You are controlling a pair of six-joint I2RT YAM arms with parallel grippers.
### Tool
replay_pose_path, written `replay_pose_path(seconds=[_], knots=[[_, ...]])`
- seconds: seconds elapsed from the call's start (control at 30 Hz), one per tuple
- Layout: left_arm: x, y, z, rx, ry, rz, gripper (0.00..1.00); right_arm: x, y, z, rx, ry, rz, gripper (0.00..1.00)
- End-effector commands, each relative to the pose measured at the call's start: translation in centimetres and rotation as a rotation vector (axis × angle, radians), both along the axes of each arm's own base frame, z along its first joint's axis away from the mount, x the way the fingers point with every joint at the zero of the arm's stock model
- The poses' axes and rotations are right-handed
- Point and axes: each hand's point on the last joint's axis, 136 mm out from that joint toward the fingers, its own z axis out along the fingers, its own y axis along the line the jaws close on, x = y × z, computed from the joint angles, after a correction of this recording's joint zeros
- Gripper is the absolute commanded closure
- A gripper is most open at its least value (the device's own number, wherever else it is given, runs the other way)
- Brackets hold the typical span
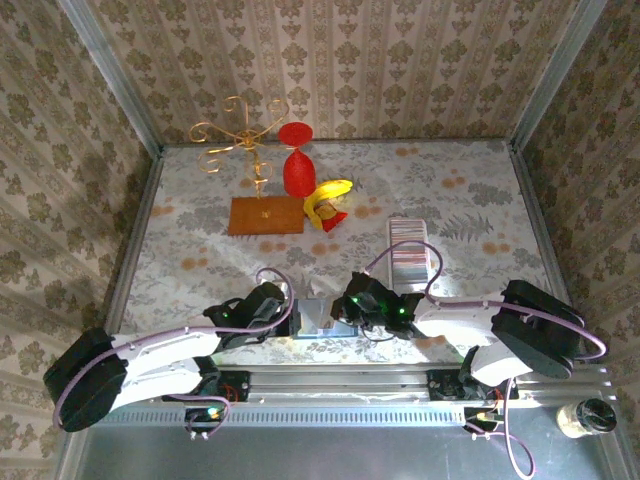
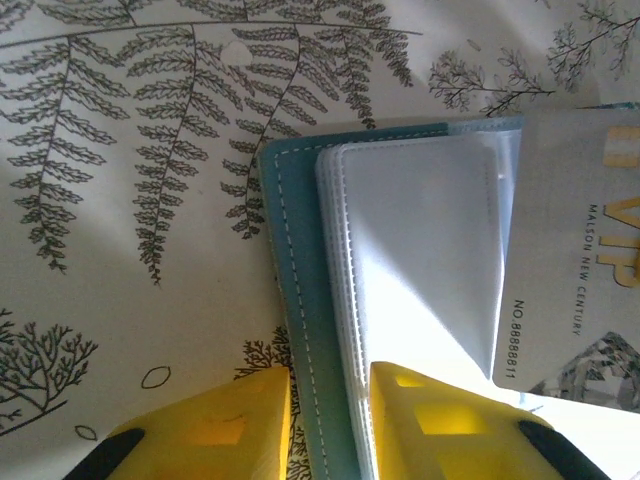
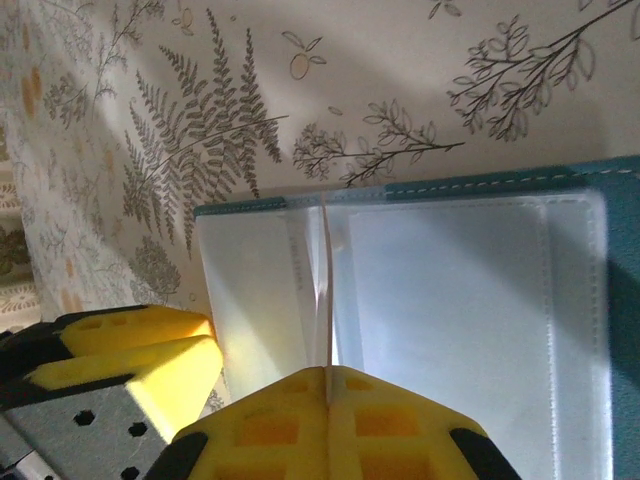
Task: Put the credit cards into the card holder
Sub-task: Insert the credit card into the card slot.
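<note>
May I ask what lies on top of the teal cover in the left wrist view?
A stack of clear plastic sleeves lies on the teal cover, with a silver VIP card at their right edge. Whatever lies beneath the sleeves is covered.

The whole desk (image 1: 450,200) was taken in from above and behind the arm bases, which were set along the lower edge of the frame. The left wrist view was taken close over the left hand (image 2: 330,400), facing down onto the teal pouch (image 2: 295,300). The right wrist view was taken equally close over the right hand (image 3: 328,385). That pouch was shared by all three views.
</note>
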Motion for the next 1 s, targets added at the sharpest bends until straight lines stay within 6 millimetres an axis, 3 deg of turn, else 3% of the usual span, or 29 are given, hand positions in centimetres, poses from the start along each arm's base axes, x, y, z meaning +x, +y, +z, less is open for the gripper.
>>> replay_pose_path(seconds=[0.0,0.3,0.6,0.73,0.97], knots=[[0.2,-0.4,0.2,-0.005,0.004,0.006,0.74,-0.7,0.2,-0.8,-0.009,0.015,0.034,1.0],[0.0,-0.5,-0.4,0.02,0.021,-0.006,0.76,-1.0,0.9,-0.9,0.021,0.019,0.061,1.0],[0.0,-0.1,-0.6,0.037,0.021,0.004,0.76,-0.1,-0.8,1.4,0.011,-0.098,0.021,1.0],[0.0,-0.1,-0.7,0.042,0.024,0.003,0.76,-0.1,-1.6,0.8,-0.022,-0.099,0.009,1.0],[-0.1,-0.2,-0.7,0.044,0.025,-0.001,0.76,-0.1,-1.2,0.2,-0.018,-0.089,0.018,1.0]])
